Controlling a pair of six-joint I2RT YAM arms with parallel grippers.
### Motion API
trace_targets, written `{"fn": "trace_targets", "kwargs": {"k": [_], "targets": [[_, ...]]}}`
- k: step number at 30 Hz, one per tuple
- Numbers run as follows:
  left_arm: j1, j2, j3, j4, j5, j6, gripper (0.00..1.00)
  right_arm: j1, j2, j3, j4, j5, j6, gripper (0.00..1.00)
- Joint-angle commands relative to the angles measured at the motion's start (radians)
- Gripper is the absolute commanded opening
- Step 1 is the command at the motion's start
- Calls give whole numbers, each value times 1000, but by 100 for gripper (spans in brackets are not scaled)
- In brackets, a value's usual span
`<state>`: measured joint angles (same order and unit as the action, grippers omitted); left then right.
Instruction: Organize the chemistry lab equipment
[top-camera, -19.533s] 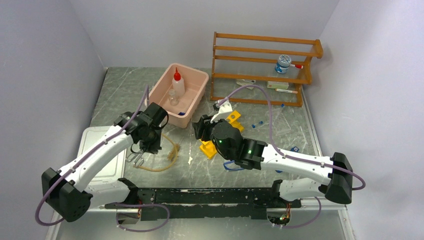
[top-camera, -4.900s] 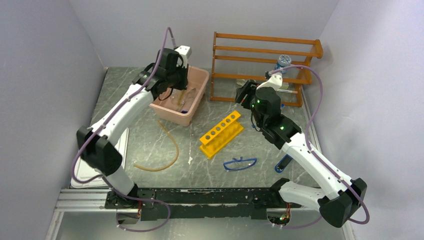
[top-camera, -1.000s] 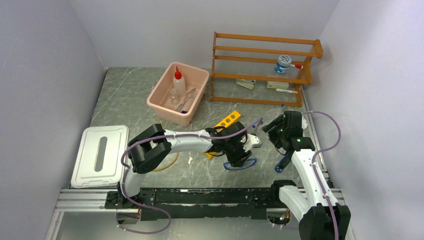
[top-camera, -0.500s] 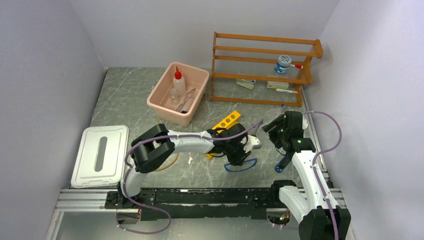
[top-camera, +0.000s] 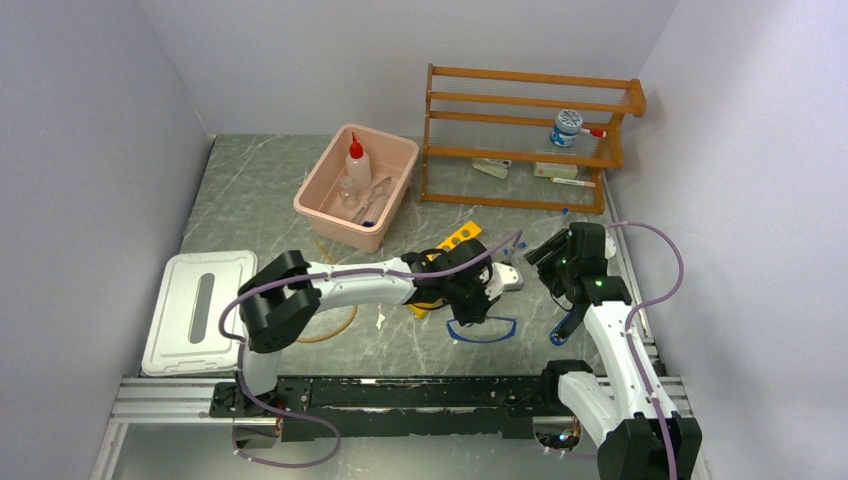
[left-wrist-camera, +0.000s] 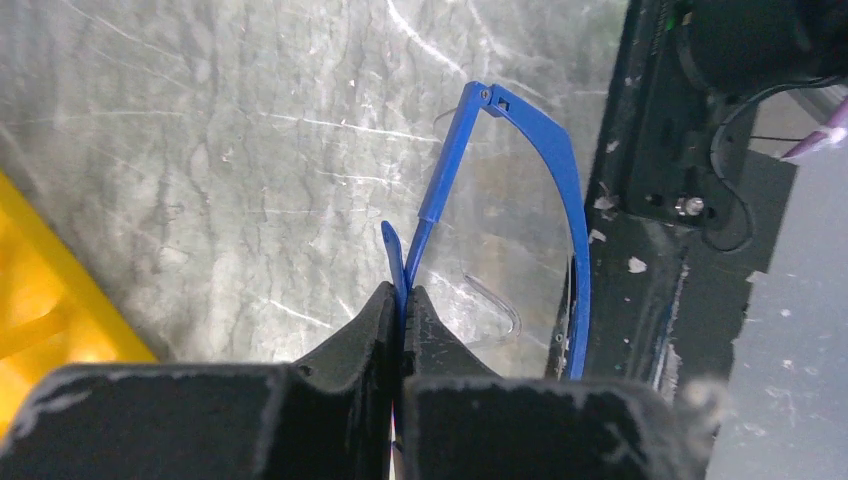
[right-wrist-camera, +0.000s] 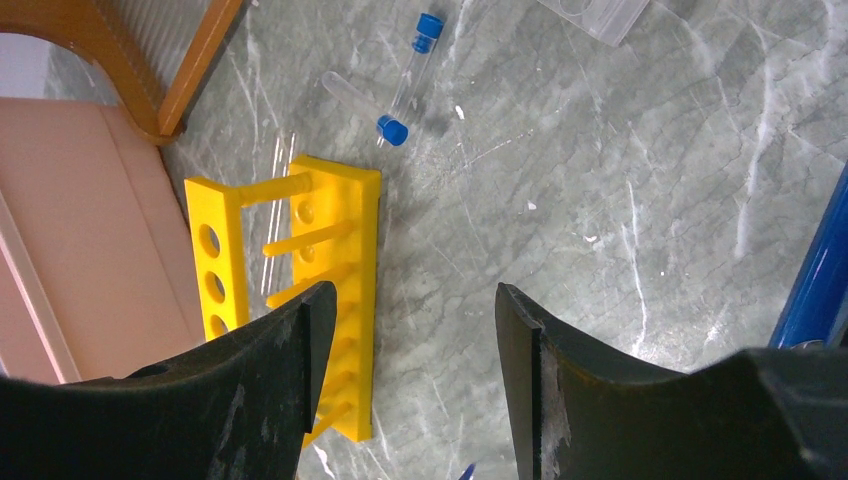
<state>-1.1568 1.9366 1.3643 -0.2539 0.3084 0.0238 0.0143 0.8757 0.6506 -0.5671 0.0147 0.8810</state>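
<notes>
Left wrist: left tool pinches blue-framed plastic goggles by one arm.
Such a thin hold may slip on lifting.

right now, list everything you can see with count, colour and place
goggles: 1, blue frame, near centre, in the left claw
holed rack: 1, yellow, mid-table, partly under the left arm
capped tubes: 2, clear with blue caps, table near the rack
tubing: 1, tan, looped left of centre
tub: 1, pink, far centre
squeeze bottle: 1, white with red cap, in the tub
beaker: 1, clear, in the tub
tongs: 1, metal, in the tub
lid: 1, white, near left
shelf rack: 1, wooden, far right
jar: 1, blue-white, on the shelf
left claw: 1, black, shut on a goggle arm
right claw: 1, black, open over the table
</notes>
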Motion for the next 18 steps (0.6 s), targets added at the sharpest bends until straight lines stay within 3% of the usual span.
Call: {"fn": "trace_targets", "kwargs": {"k": [1,7,12,18], "targets": [[2,-113,10,-50,-15,4,5,-9,-18,40,-4,8,-16,63],[81,-202,66,-102,-14,-53,5,-10,-16,71,13,0,-30,63],[218,-258,141,-125,4,-120,5,-9,-15,59,40,-10,-28,63],[414,-286,236,-182,-79,-197,5,-8,-28,15,65,-53,-5,63]]}}
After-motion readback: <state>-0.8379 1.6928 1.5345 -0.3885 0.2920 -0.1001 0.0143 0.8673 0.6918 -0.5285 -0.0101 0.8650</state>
